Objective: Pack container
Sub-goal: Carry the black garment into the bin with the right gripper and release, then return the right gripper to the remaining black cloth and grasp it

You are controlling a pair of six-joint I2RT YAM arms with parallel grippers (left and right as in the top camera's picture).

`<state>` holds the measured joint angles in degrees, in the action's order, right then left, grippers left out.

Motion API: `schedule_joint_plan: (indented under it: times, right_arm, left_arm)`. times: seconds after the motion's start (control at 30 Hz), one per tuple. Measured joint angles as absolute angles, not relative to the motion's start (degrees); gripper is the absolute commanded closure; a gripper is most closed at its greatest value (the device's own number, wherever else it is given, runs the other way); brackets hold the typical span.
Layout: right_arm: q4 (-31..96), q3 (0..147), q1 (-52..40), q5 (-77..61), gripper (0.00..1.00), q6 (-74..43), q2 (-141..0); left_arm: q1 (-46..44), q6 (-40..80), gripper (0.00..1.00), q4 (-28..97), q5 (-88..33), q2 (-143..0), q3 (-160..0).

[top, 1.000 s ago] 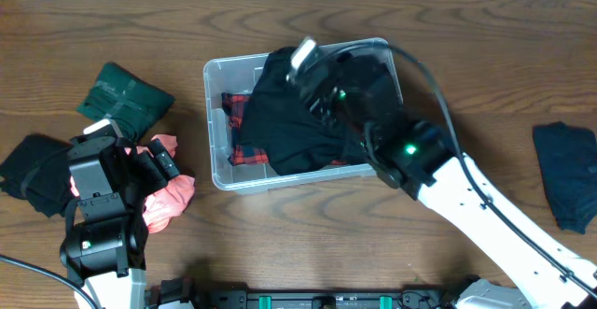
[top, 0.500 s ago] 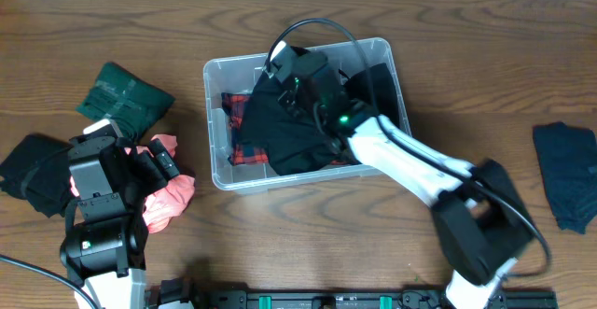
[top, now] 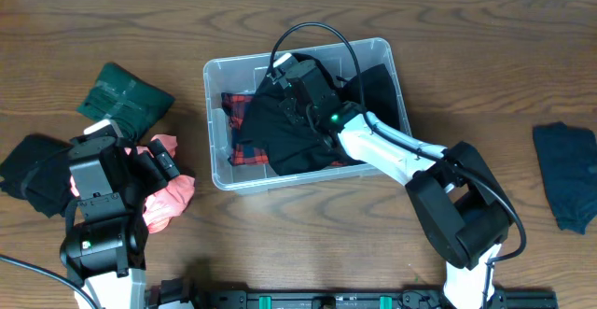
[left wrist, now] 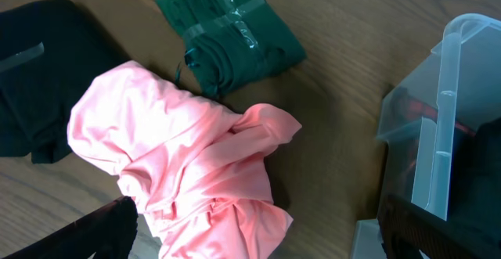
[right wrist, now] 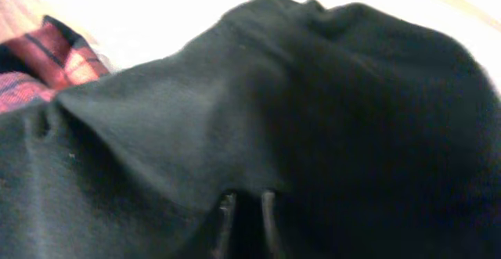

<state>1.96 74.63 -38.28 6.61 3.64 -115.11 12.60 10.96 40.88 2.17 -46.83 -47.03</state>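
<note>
The container (top: 215, 122) is a clear plastic bin at the table's centre; its corner also shows in the left wrist view (left wrist: 438, 126). It holds a red plaid garment (top: 239, 109) and a black garment (top: 280, 141) spread over it. My right gripper (top: 291, 83) reaches into the bin. In the right wrist view its fingertips (right wrist: 225, 216) stand close together, pinching the black garment (right wrist: 156, 134). My left gripper (top: 157, 167) is open, its jaws wide apart over a crumpled pink garment (left wrist: 188, 165) on the table left of the bin.
A folded green garment (top: 126, 94) lies at the far left, also in the left wrist view (left wrist: 231, 32). A black garment (top: 33, 171) lies beside the left arm. A dark garment (top: 567, 183) lies at the right edge.
My right arm has folded at the elbow and lowered the black garment deeper into the bin, the gripper shifting toward the bin's left side. The left arm has not moved.
</note>
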Motion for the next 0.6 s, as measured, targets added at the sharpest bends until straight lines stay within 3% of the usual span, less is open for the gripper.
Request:
schedule_joint_plan:
  times: [0.07, 0.17, 0.2, 0.4, 0.6]
  right_arm:
    - [2.2, 74.6, -37.8, 6.5, 0.75, 3.3, -114.8]
    - [3.9, 74.4, -37.0, 6.3, 0.43, 3.0, -113.1]
    - [5.0, 74.2, -36.5, 6.3, 0.38, 3.1, -111.9]
    - [14.1, 73.3, -32.4, 10.0, 0.23, 2.5, -99.4]
    - [32.1, 74.0, -23.1, 22.1, 0.09, -1.1, -83.9]
  left_arm:
    - [12.6, 11.0, 0.02, 40.9, 2.2, -46.8, -47.0]
    - [12.6, 11.0, 0.02, 41.0, 2.2, -46.8, -47.0]
    - [12.6, 11.0, 0.02, 41.0, 2.2, -46.8, -47.0]
    - [12.6, 10.9, 0.02, 41.0, 2.2, -46.8, -47.0]
    - [12.6, 11.0, 0.02, 41.0, 2.2, -46.8, -47.0]
